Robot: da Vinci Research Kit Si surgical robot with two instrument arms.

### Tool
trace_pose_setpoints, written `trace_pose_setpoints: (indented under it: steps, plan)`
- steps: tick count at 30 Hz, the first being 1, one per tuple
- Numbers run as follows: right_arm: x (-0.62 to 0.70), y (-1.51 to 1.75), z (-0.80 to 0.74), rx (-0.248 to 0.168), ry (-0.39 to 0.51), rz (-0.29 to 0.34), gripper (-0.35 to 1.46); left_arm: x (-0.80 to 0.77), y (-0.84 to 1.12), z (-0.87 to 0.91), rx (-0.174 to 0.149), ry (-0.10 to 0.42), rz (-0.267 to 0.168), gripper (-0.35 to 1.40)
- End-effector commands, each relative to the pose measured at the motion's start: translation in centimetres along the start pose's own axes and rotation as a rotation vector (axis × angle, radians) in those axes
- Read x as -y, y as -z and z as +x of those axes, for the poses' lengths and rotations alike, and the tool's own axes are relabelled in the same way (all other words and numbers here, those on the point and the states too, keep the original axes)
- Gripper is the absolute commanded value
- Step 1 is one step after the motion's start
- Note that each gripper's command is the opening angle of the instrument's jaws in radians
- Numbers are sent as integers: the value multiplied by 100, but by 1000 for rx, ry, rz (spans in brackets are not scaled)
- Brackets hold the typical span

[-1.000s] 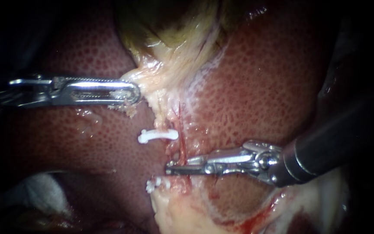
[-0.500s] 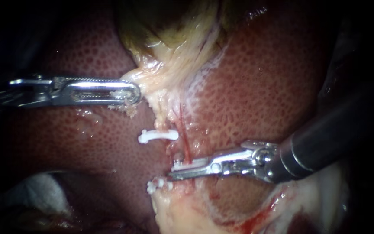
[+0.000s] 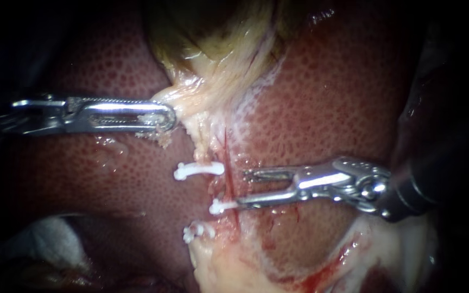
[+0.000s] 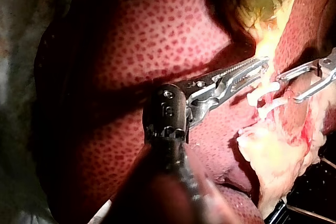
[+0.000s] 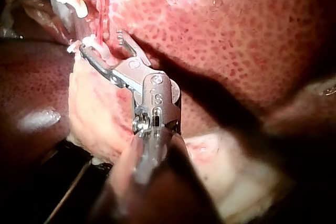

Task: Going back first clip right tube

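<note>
The right instrument (image 3: pixel 243 189) was seen with its pincer apart, one half just beside the middle clip (image 3: pixel 219 206), which was set across the thin red right tube (image 3: pixel 227 163). Withdrawal was judged best made straight back along the shaft, so that nothing was snagged. The left instrument (image 3: pixel 164 116) had its pincer clamped on pale tissue (image 3: pixel 191 97). Three clips and two instruments were counted.

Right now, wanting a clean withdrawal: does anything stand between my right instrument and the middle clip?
Nothing visible. The right instrument has open, empty jaws, the lower tip right beside the middle clip on the tube.
</note>
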Motion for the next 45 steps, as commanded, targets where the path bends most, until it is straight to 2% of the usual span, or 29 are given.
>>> trace_pose_setpoints:
  steps: [1, 5, 10, 13, 16, 21, 28, 34, 45]
  plan:
    - [2, 7, 3, 1, 17, 3, 49, 0, 0, 0, 0, 0, 0, -35]
    - [14, 34, 22, 4, 79, 15, 49, 1, 0, -1, 0, 0, 0, -35]
    - [30, 66, 55, 7, 137, 31, 49, 3, -1, -2, 0, -2, 0, -35]
    - [36, 80, 68, 8, 169, 39, 49, 3, -3, -3, -1, -2, 1, -35]
    - [40, 88, 75, 8, 182, 40, 49, 5, -7, -5, -2, -3, 3, -35]
    - [42, 90, 74, 9, 206, 43, 49, 19, -24, -10, 2, -9, 10, -35]
    - [43, 90, 72, 9, 231, 44, 49, 43, -62, -30, 33, -30, 14, -35]
    - [43, 90, 72, 10, 237, 47, 49, 51, -88, -48, 56, -31, 8, -35]
    - [45, 89, 72, 10, 238, 50, 49, 51, -89, -49, 58, -32, 5, -35]
